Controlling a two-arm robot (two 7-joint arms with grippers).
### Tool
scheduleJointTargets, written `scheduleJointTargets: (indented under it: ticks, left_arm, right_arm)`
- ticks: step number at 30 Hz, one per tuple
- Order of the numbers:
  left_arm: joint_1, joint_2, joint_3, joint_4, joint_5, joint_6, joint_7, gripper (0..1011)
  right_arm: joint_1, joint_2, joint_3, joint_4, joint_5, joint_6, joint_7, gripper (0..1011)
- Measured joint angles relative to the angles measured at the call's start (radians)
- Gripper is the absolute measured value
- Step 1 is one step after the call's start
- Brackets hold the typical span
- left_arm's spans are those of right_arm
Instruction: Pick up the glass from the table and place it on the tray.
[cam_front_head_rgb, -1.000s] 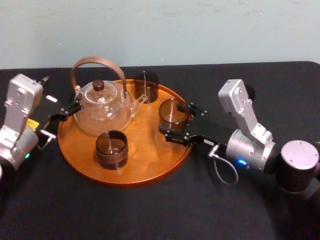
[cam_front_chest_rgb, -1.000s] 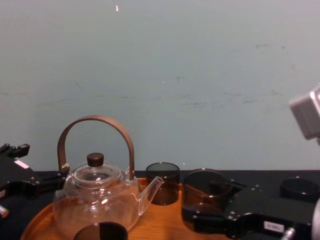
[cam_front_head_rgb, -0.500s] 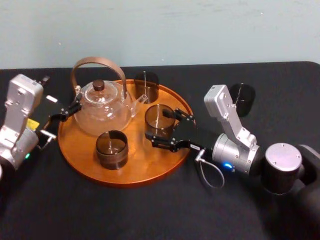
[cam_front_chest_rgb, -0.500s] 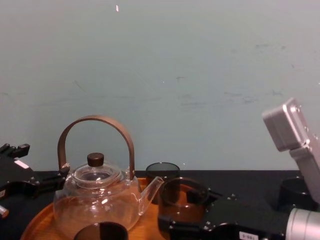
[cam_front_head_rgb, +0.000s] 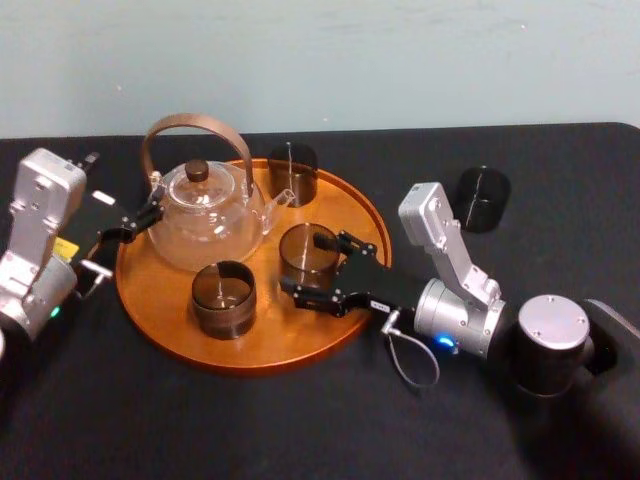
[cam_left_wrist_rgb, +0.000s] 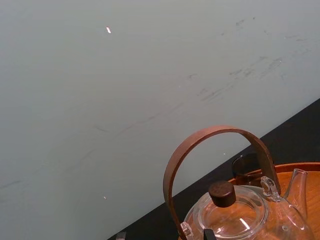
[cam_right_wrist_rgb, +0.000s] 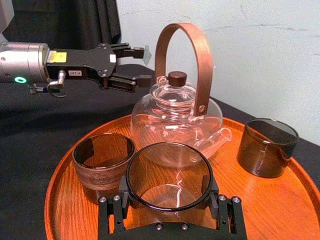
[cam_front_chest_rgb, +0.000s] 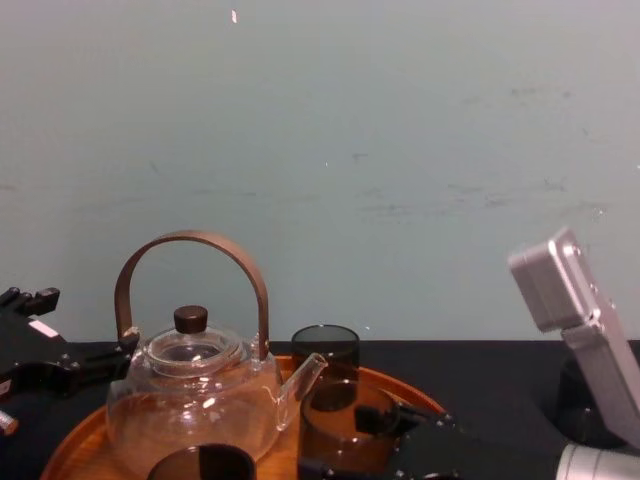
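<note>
Right gripper (cam_front_head_rgb: 305, 263) has carried the glass (cam_front_head_rgb: 306, 250) further in over the tray (cam_front_head_rgb: 300, 345). It is now mid-tray, near the teapot (cam_front_head_rgb: 205, 212) spout. Fingers clamp the glass's sides.

Placing step. Next is probably to lower, then release.

Glass base is hidden, so cannot tell whether it is set down or hovering.

Left gripper (cam_front_head_rgb: 133, 224) parked at the tray's left rim, fingers parted, empty.
</note>
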Motion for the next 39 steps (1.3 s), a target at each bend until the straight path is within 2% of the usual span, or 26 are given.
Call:
scheduleJointTargets:
  ticks: [16,29,39]
  left_arm:
    - [0.000,0.000,0.000,0.000,0.000,0.000,0.000,1001]
    - [0.000,0.000,0.000,0.000,0.000,0.000,0.000,1001]
    - [0.000,0.000,0.000,0.000,0.000,0.000,0.000,1001]
  right_arm:
    - [0.032,-0.030,-0.019,0.102,0.000,-0.044,0.027,900]
    - [0.041,-0.044,-0.019,0.137,-0.001,-0.068,0.040,900]
    - [0.042,-0.045,-0.021,0.135,-0.007,-0.065,0.036,900]
